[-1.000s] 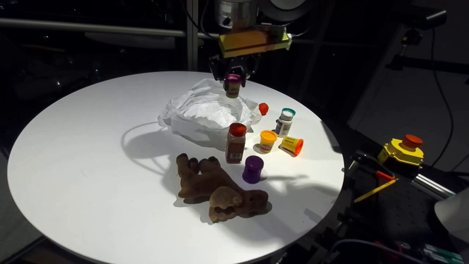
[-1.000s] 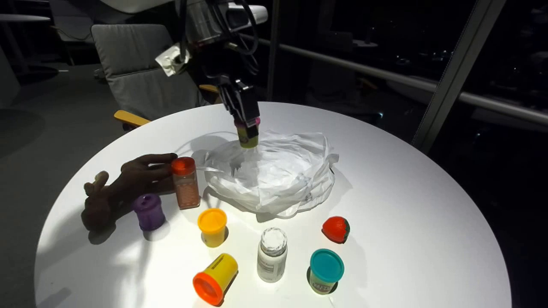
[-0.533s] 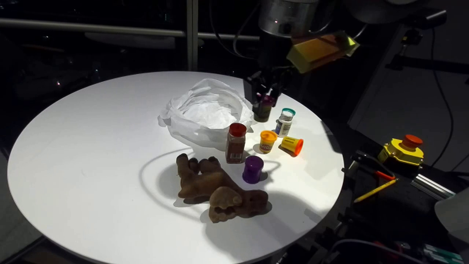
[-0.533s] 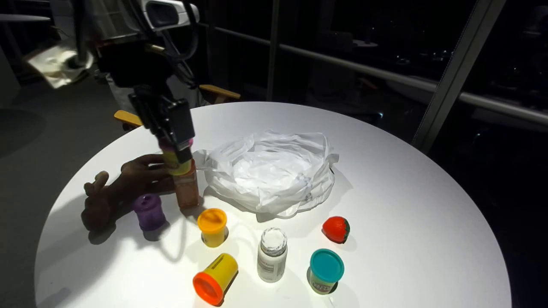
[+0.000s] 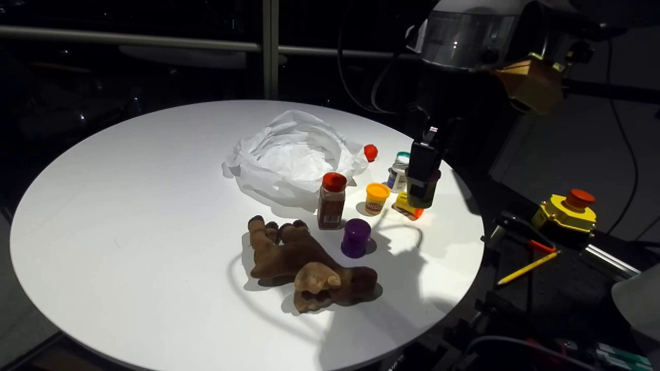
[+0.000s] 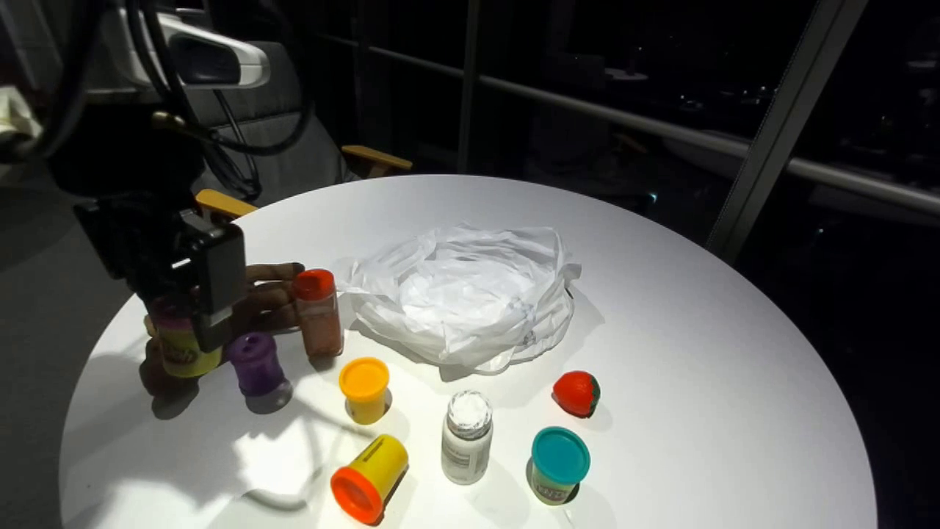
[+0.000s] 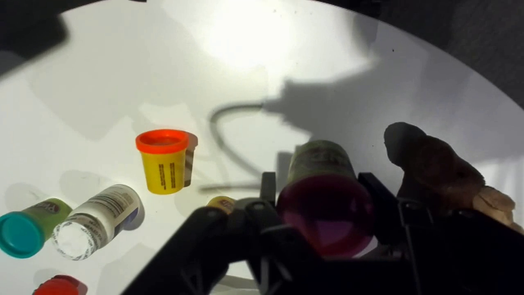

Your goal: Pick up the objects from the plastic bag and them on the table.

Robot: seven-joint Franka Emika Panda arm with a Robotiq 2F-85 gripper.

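The tool (image 7: 319, 186) has swung from over the plastic bag (image 6: 470, 334) to well apart from it, carrying a magenta-lidded Play-Doh tub (image 6: 180, 356), while the things on the surface (image 5: 129, 232) have stayed put. The tool's jaws pinch that tub from two sides near the lid; the tub hangs lid up above the surface, not yet set down. I expect it to be light and stiff, its smooth plastic a little slippery, heavier toward the base if dough is inside. The best hold is across the wall just under the lid's rim; a pinch on the lid alone might pop it loose. In the wrist view it shows between an orange-lidded yellow tub (image 7: 163, 174) lying on its side and a brown plush animal (image 7: 436, 172), soft and likely to give if bumped. Farther out, the purple cup (image 5: 356, 238) and red-capped bottle (image 5: 331, 203) look rigid, the bottle easier to topple. The bag's film is thin and slack; whether its folds hide anything I cannot tell
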